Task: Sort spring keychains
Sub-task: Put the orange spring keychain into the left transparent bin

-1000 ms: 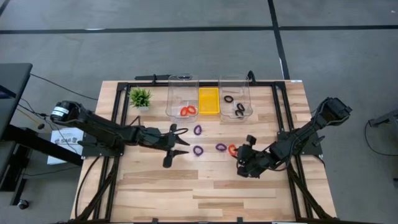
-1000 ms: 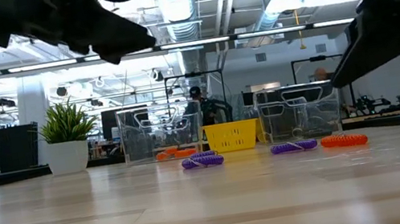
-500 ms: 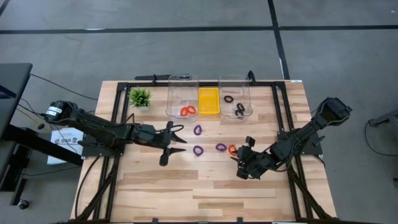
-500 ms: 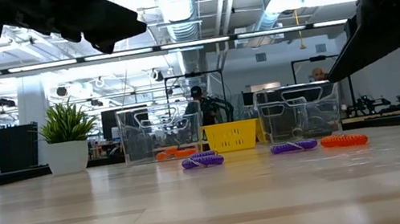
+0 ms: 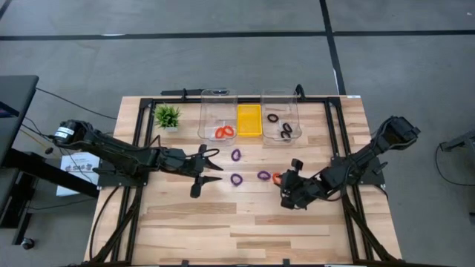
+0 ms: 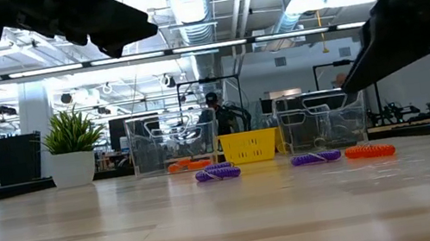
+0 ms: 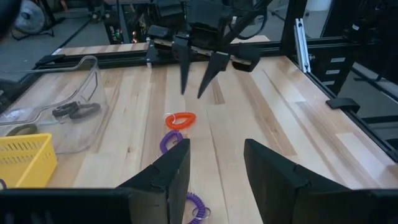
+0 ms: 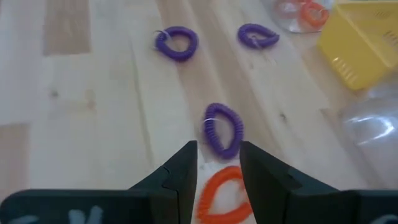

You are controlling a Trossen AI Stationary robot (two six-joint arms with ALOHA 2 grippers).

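high view: wooden table, yellow bin at the back edge is my landmark; clear bin touching it on the plant side, other clear bin on the far side.
sorted so far: red-orange keychains in the clear bin by the plant; black keychains in the other clear bin; yellow bin looks empty.
loose on table: nearest purple keychain just in front of yellow bin; second purple keychain farther out, same line; third purple keychain in front of yellow bin's right corner; loose orange keychain touching or nearly touching that third one, can't tell which.
right gripper: well in front of yellow bin, right beside the loose orange keychain; right wrist view shows fingers parted w/ nothing btwn them, orange ring right at the tips.
left gripper: out on the plant side of yellow bin, beside second purple keychain; fingers spread, empty.
step in hand: my read, right arm lining up on the orange ring, pick not yet made.
next move needs: drop straight over the orange coil, close w/o catching the purple neighbour, then carry to the clear bin w/ the other reds.
left arm next: prob a purple one, which likely goes to yellow bin.
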